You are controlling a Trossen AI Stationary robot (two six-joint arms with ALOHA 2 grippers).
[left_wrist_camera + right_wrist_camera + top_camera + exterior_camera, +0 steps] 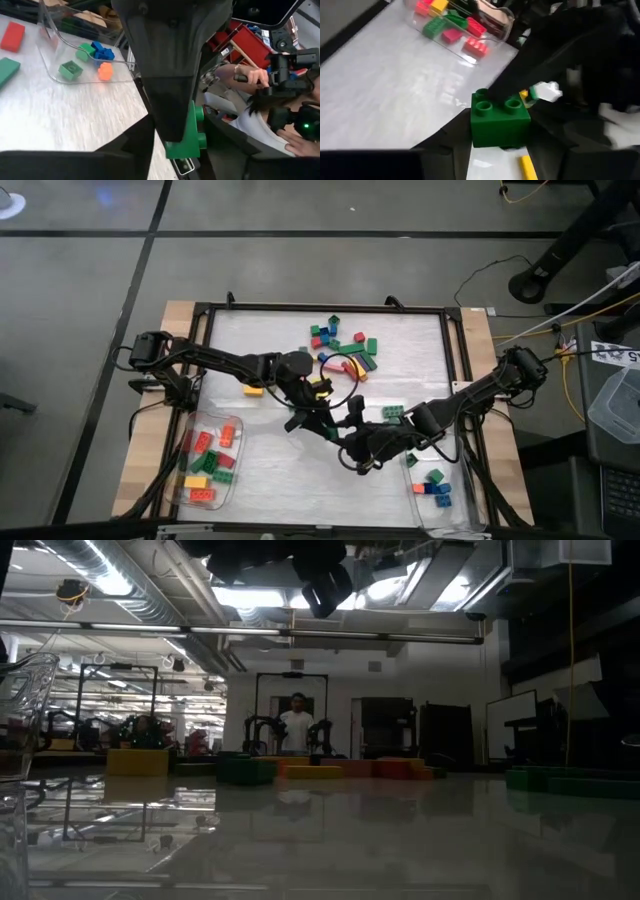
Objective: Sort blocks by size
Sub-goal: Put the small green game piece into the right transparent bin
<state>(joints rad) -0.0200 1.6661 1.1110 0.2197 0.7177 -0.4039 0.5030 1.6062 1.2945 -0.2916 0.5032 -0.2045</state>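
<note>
My two grippers meet over the middle of the table. My right gripper [347, 436] is shut on a small green block [500, 120] with two rows of studs. My left gripper [316, 420] stands open around the same block [189, 136], with one dark finger [530, 75] reaching over its studs. More blocks [342, 340] lie in a loose heap at the far middle, resting flat on the white mat. A yellow block [253, 391] lies alone to the left, a green one [392, 412] to the right. My right gripper pinches the green block's two opposite side walls [479, 131] between its two fingers. The block sits upright with its studs up, lifted clear of the mat. My left gripper has a finger close over the studs [512, 102]; whether it touches them I cannot tell.
A clear tub [205, 462] at the near left holds long red, green and yellow blocks. Another clear tub [436, 490] at the near right holds small blue, green and orange ones. A black frame [320, 309] rims the mat. A person's hands [252, 77] show beyond the table.
</note>
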